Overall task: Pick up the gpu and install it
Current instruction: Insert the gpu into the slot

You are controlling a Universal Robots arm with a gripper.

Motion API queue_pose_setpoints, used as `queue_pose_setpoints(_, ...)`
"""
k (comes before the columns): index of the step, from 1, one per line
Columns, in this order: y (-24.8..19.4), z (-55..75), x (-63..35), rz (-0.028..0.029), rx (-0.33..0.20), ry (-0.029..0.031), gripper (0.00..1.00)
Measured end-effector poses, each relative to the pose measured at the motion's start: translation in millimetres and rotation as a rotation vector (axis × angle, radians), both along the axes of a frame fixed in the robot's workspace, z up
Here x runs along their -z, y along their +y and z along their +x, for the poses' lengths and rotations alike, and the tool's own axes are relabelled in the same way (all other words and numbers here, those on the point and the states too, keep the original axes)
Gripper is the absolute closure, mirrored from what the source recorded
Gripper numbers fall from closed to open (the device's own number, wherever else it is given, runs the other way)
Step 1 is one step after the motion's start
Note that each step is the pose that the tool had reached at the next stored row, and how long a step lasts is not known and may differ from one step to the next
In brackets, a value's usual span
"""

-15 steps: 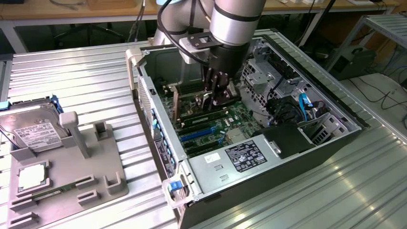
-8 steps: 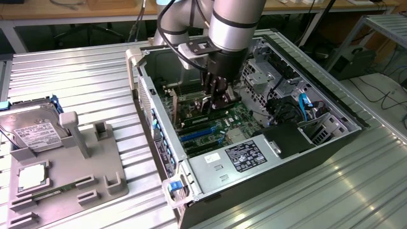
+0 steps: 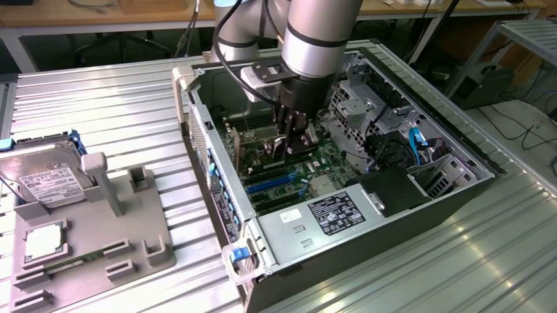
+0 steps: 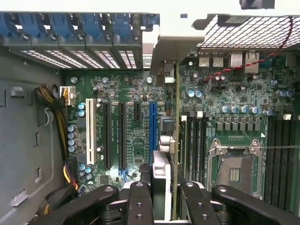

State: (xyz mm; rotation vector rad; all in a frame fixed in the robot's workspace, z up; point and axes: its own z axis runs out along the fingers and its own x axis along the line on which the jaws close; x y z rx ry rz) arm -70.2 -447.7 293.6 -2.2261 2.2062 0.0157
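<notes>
while the arm reaches down into the open computer case, the gripper has its fingers clamped on the gpu. the card stands on edge over the motherboard, running between the long blue slot and the memory slots. its pale bracket sits against the case's back wall, beside the vented slot covers (whether it is seated in a slot i cannot tell). on the bench, at the exterior view's left edge, a grey tray carries a hard drive at its far corner.
</notes>
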Motion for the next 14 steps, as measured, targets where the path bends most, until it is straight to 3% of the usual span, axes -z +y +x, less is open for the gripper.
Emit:
queue_pose_setpoints(5, -2.5, -0.2, 5.8, 0.0002, 0.000, -0.0001, 0.71)
queue_pose_setpoints(14, -3.2, -2.1, 18.7, 0.0001, 0.000, 0.0000, 0.71)
